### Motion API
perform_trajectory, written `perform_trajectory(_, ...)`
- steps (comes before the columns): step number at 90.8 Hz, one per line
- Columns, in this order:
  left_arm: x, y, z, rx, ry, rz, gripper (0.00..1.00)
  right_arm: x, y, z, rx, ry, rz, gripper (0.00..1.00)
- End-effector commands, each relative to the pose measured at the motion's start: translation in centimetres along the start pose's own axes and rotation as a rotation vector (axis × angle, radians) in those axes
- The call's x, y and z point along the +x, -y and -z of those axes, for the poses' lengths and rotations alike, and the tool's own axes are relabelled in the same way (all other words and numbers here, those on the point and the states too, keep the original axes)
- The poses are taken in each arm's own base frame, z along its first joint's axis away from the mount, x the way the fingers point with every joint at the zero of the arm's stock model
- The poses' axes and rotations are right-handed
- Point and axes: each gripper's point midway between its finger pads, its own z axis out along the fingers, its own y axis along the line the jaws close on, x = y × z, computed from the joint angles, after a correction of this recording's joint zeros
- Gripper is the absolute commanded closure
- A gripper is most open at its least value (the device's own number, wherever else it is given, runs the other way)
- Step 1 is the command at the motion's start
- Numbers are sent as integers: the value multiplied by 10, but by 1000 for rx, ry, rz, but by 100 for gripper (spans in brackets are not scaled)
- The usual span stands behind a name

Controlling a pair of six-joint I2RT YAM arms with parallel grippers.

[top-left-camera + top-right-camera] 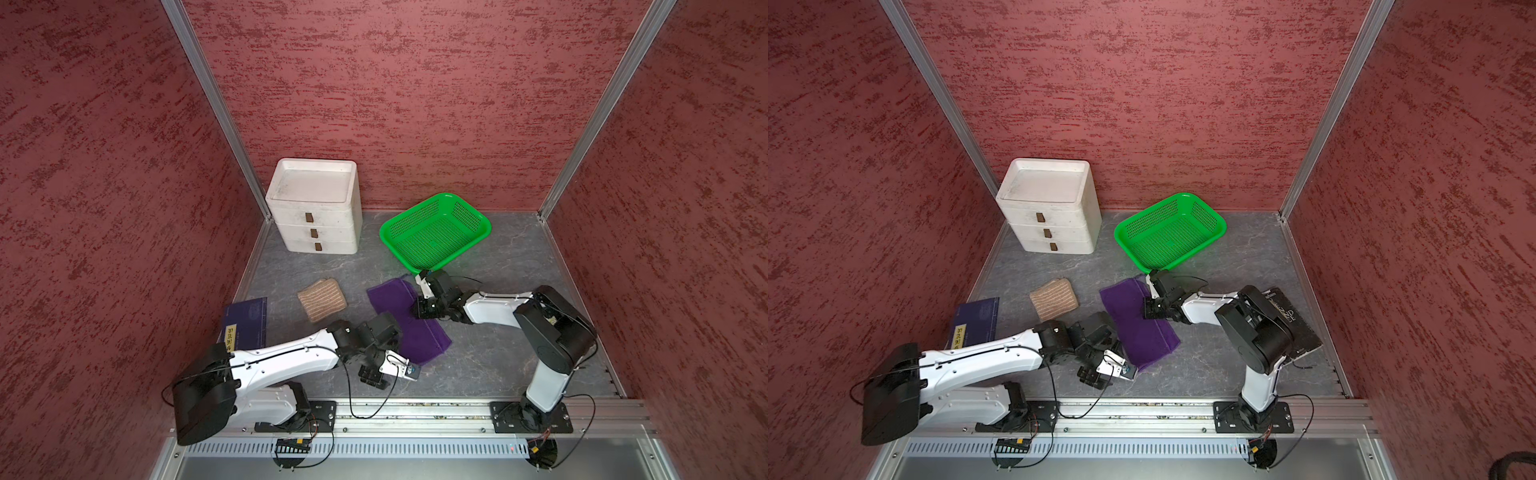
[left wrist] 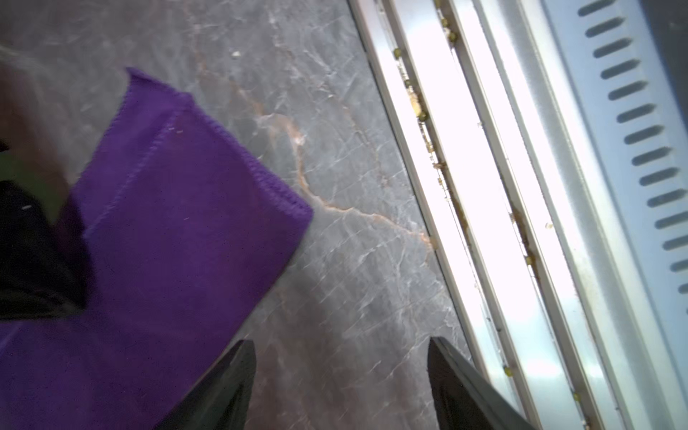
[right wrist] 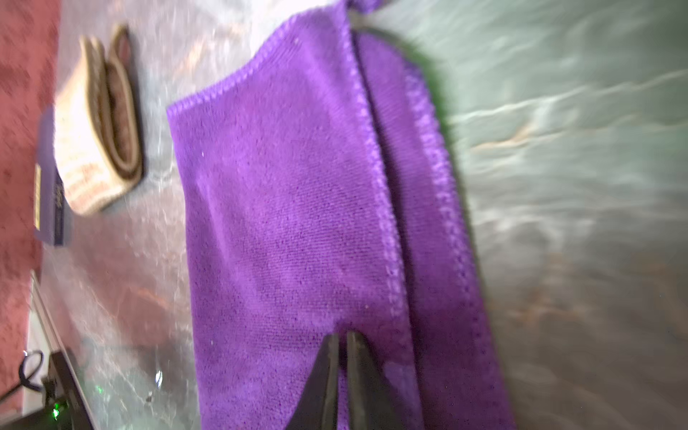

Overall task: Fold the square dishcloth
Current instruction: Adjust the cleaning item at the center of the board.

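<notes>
Near the bench's left edge, the yellow label [image 1: 230, 337] on a blue book [image 1: 249, 318] is too small to read. Mid-bench lies the purple dishcloth [image 1: 424, 336], already doubled. The left gripper [image 2: 340, 357], jaws spread beside its front corner, could snag only one layer. The right gripper [image 3: 343, 338], jaws pressed together over it, could drag the fold askew.

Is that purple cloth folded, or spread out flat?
Folded once. In the right wrist view the purple cloth shows two stitched edges side by side, one layer over the other. From above it looks oblong.

Evenly lit, wrist views blurred, rail [image 2: 439, 156] glare
</notes>
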Motion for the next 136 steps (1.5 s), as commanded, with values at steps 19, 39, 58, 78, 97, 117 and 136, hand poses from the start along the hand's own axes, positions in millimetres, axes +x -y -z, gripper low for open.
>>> perform_trajectory(19, -17, -6, -28, 17, 18, -65, 24, 47, 58, 31, 176, 21, -168, 98)
perform_trajectory(39, -32, -9, -38, 35, 24, -109, 27, 91, 71, 53, 221, 16, -211, 98)
perform_trajectory(58, -31, -2, -53, 145, -42, -71, 41, 91, 51, 83, 188, 16, -211, 95)
perform_trajectory(78, -32, 15, -52, 177, -38, -148, 38, 52, 3, 108, 93, 45, -64, 88)
perform_trajectory(97, -35, 21, -62, 192, -37, -167, 38, 43, -27, 72, -39, -38, -18, 87)
perform_trajectory(117, -26, 12, -68, 160, -60, -150, 62, 57, -29, 34, -120, -141, -27, 89)
perform_trajectory(136, -21, 11, -25, 190, 0, -71, 82, 70, -4, 17, -51, -192, -60, 92)
